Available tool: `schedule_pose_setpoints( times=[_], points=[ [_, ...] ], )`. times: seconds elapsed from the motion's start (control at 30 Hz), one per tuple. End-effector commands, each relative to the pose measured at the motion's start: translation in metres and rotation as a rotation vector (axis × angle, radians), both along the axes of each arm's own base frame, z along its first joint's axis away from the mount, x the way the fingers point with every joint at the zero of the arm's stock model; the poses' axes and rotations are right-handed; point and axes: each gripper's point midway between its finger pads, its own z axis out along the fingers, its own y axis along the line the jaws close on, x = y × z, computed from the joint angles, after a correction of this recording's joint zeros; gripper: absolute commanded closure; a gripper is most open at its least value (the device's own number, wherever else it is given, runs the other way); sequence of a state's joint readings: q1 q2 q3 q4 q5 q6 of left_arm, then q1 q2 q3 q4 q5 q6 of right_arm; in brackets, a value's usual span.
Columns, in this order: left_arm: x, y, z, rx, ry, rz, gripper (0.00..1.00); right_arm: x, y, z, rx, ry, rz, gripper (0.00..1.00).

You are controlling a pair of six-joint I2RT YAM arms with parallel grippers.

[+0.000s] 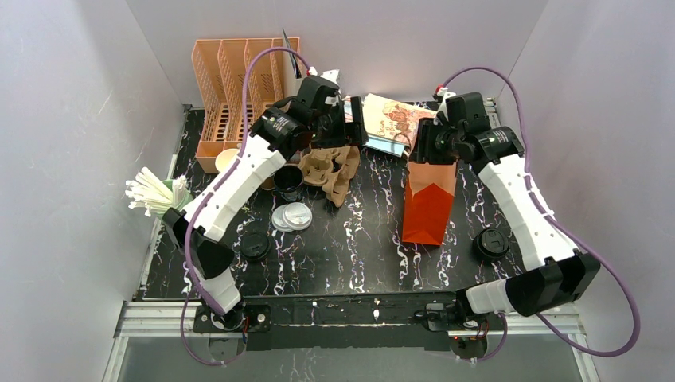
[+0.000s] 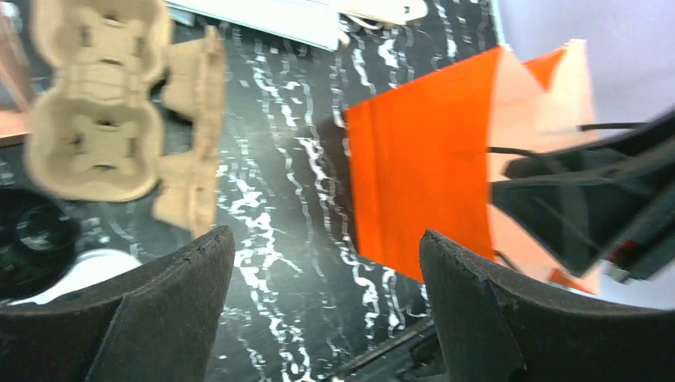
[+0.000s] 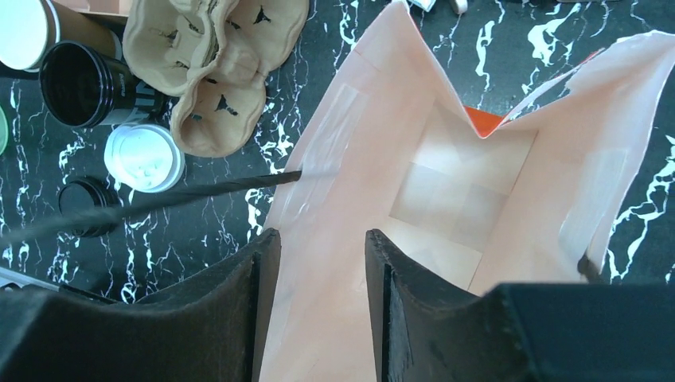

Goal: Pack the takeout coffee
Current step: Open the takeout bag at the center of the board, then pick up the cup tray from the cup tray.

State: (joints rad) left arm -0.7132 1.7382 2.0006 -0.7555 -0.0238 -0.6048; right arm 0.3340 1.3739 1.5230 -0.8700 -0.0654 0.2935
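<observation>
Bag (image 3: 342, 159) rim between half-apart right gripper (image 3: 322, 239) fingers; left gripper (image 2: 325, 235) wide apart, empty.

Orange bag (image 1: 430, 203), peach inside — black table (image 1: 358, 255) veined white — brown cup (image 3: 36, 28), tan carrier (image 3: 215, 72).

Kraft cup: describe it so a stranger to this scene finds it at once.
Find the orange slotted rack at back left. At its near edge sits the kraft cup, open, no lid. It is tan with a white inside, unlike the black cup nearby.
</observation>
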Motion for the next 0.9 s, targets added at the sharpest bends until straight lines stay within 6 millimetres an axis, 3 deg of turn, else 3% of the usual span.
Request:
schedule_pose_setpoints(
  times=[0.0,0.1,0.2,0.33,0.57,0.87],
  points=[
    [-0.005,0.055,0.005,0.178,-0.080,0.086,0.15,-0.002,-0.009,0.034,0.005,-0.090,-0.040,0.48],
    [-0.010,0.052,-0.012,0.191,-0.058,0.044,0.15,-0.001,-0.012,0.042,0.001,-0.113,-0.052,0.48],
    [-0.015,0.050,-0.051,0.256,0.019,-0.009,0.21,0.003,-0.025,0.048,-0.041,-0.138,-0.113,0.48],
    [-0.014,0.053,-0.091,0.353,0.085,-0.029,0.26,0.002,-0.028,0.056,-0.041,-0.170,-0.125,0.48],
    [0.005,0.057,-0.125,0.488,0.087,-0.047,0.30,-0.001,-0.032,0.076,-0.028,-0.221,-0.137,0.48],
    [0.012,0.050,-0.171,0.556,0.163,-0.084,0.42,-0.005,-0.036,0.108,-0.003,-0.326,-0.148,0.45]
  ],
)
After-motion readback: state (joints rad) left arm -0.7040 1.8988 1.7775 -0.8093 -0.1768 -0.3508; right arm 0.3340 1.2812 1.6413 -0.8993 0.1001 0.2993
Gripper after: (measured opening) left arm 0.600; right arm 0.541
